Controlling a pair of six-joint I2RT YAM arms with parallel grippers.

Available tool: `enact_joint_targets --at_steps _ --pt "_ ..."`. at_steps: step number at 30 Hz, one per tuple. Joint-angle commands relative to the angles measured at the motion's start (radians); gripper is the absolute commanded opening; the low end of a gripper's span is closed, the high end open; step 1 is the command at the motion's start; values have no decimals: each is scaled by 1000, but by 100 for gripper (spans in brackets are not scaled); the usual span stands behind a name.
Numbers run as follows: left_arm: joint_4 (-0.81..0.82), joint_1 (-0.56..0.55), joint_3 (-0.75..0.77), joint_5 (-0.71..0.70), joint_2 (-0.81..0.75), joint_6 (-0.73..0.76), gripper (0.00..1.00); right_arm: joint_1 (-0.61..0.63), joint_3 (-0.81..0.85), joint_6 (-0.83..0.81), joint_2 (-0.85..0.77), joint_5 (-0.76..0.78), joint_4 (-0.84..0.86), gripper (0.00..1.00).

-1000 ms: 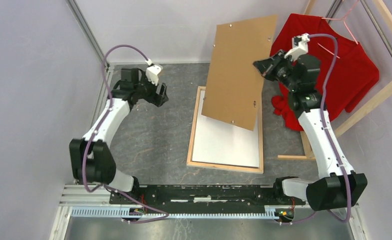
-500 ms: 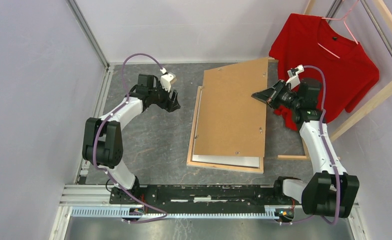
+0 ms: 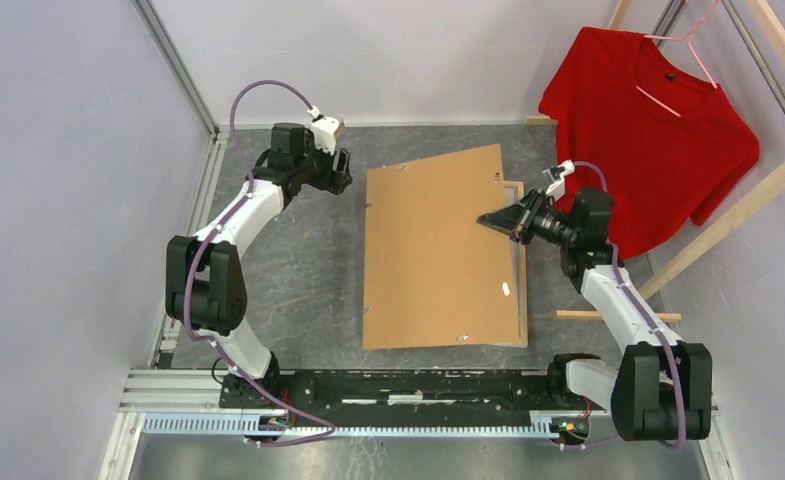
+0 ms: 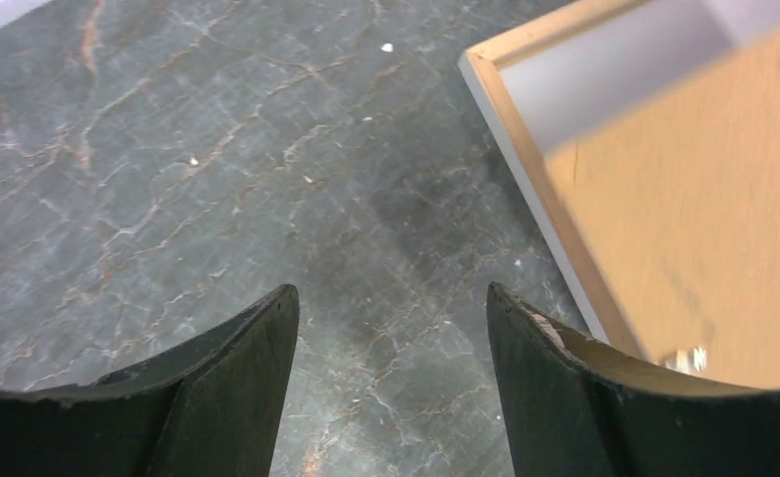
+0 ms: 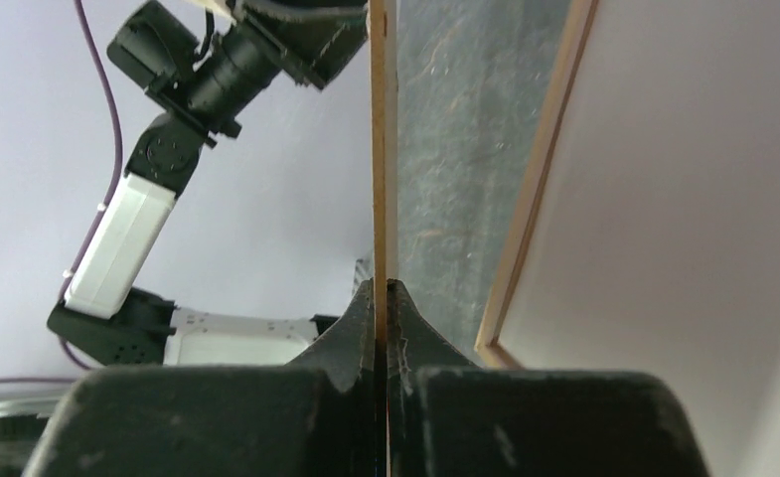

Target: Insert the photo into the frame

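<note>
Since a second ago, the hardboard sheet [image 3: 433, 255] is dropping from a steep tilt to nearly flat and sliding toward picture-left. Nearest the bases, its lower-left corner is overhanging the frame [image 3: 521, 300], so it is likely heading for a skewed landing across the rail instead of seating over the photo [image 4: 604, 70], which is lying white side up inside. The right gripper [image 5: 386, 288] is pinching the sheet's right edge, jaws fully closed. Farther up, the left gripper [image 4: 390, 298] is hovering spread wide, holding nothing.
</note>
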Motion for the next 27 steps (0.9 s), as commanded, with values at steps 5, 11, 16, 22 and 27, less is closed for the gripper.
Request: enact_joint_targets --at_steps 5,11,16,22,27 --pt "-20 -12 14 -70 -31 -54 76 70 -69 230 -17 -38 350 0" --pt "-13 -17 -37 -86 -69 -43 76 129 -117 325 12 35 504 0" --pt "-32 -26 -34 -88 -87 -44 76 171 -108 344 45 76 528 0" --pt "-46 -36 -48 -104 -110 -40 76 179 -174 400 20 179 586 0" --pt "-53 -46 -58 -87 -126 -25 75 200 -231 462 27 235 673 0"
